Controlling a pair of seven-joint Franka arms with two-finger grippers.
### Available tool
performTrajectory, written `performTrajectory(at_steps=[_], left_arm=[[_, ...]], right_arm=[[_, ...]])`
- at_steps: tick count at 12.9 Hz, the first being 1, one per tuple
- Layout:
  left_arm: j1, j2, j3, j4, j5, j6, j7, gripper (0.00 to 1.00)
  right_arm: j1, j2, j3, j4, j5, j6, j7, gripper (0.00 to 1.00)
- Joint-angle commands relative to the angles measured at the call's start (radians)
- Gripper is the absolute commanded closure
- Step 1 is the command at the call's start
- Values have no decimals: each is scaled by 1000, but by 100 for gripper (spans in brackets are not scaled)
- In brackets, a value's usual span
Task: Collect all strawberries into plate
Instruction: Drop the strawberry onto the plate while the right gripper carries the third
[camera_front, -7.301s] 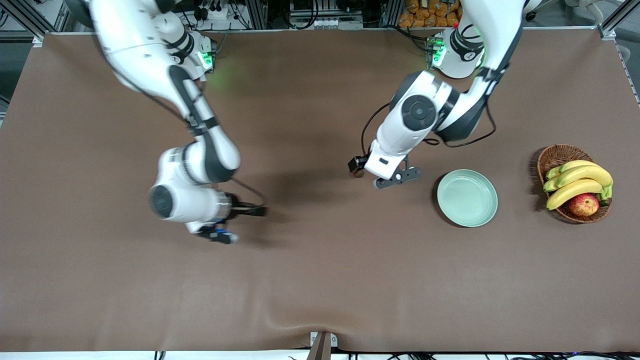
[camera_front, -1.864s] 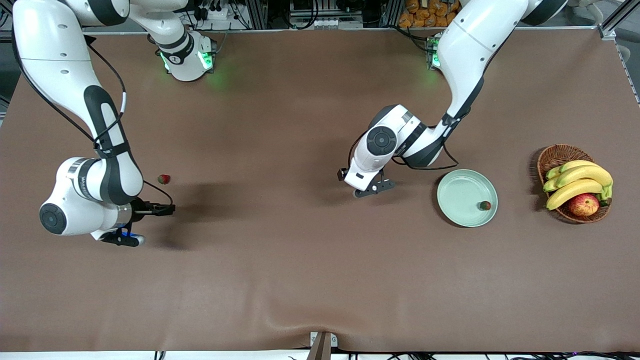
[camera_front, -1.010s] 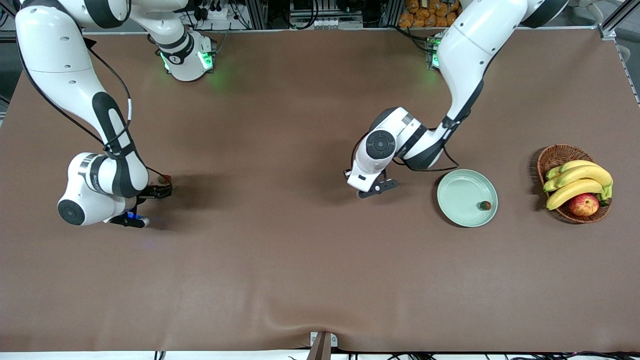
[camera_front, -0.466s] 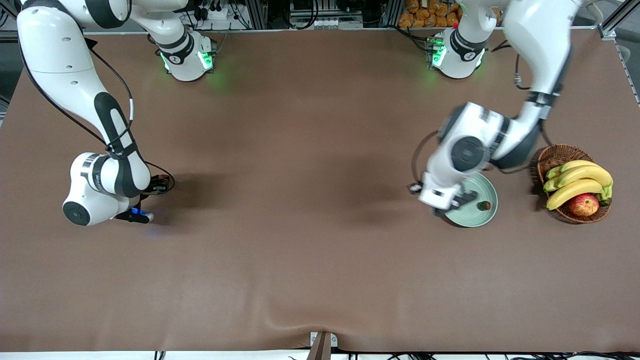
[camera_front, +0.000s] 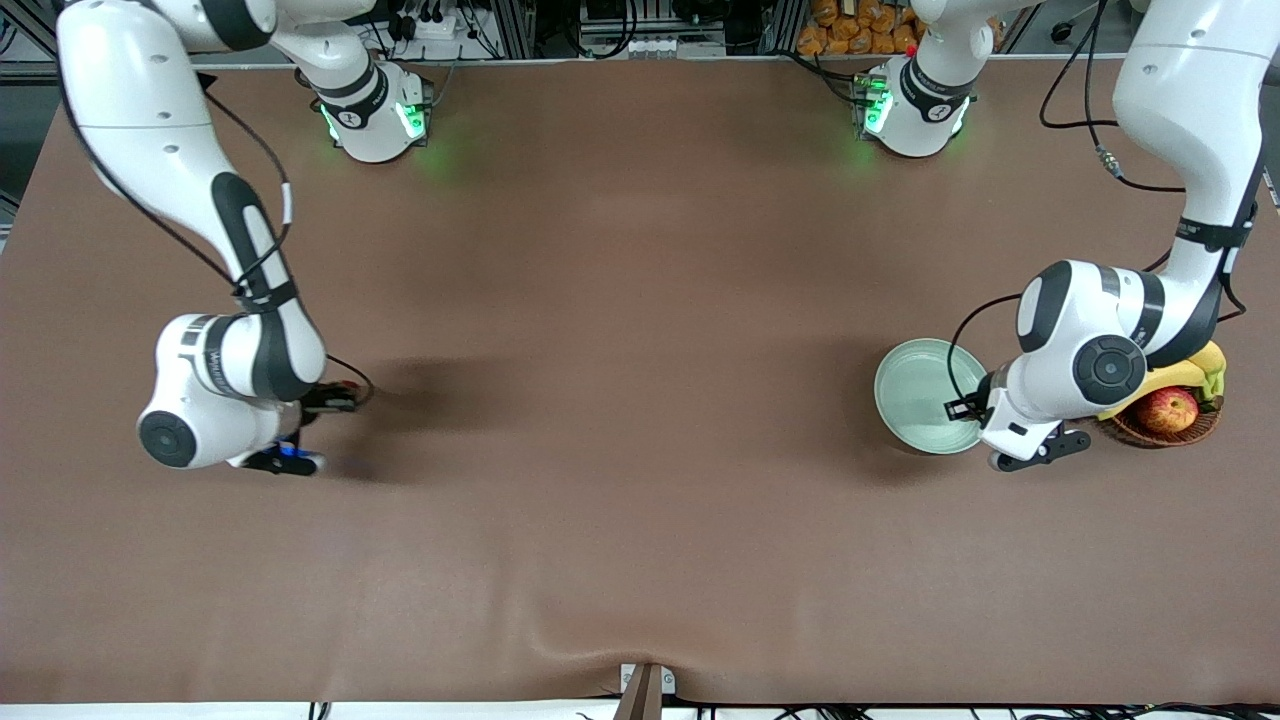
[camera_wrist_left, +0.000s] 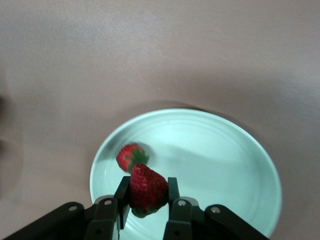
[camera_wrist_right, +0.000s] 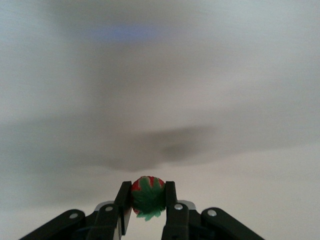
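Note:
The pale green plate lies toward the left arm's end of the table. My left gripper hangs over the plate's edge nearest the basket, shut on a red strawberry held between its fingers. A second strawberry lies in the plate; in the front view the left hand hides it. My right gripper is over the table at the right arm's end, shut on a third strawberry whose green leafy top faces the camera.
A brown wicker basket with bananas and a red-yellow apple stands beside the plate at the left arm's end, partly under the left forearm. Brown cloth covers the whole table.
The left arm has swung from mid-table to over the plate, carrying its strawberry. The right gripper has shut on the strawberry at its end of the table, having moved well over to reach it.

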Motion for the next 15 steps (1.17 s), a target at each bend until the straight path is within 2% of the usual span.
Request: performTrajectory(at_steps=[1, 2, 4, 6, 7, 8, 10, 12, 15], left_arm=[[-2, 19, -17, 0, 32, 27, -2, 10], [-2, 13, -21, 0, 31, 25, -8, 0], [-10, 2, -29, 1, 20, 19, -14, 0], [-4, -13, -70, 1, 15, 2, -17, 0], [-4, -25, -90, 3, 9, -16, -31, 0], [-7, -33, -113, 3, -1, -29, -59, 0], [-5, -45, -185, 4, -18, -59, -141, 0], [-16, -38, -245, 3, -20, -59, -252, 0], [-95, -7, -267, 18, -18, -58, -391, 0]], right_arm=[[161, -7, -5, 40, 162, 52, 206, 100], [209, -7, -4, 40, 247, 102, 267, 100], [301, 7, -4, 39, 452, 248, 311, 100], [390, 36, -5, 39, 691, 390, 309, 100], [431, 54, -4, 39, 779, 464, 309, 100], [471, 70, -4, 40, 821, 527, 309, 100], [546, 116, -4, 69, 829, 639, 311, 100], [585, 163, -4, 120, 829, 679, 312, 100], [612, 226, -4, 193, 829, 750, 312, 100]])
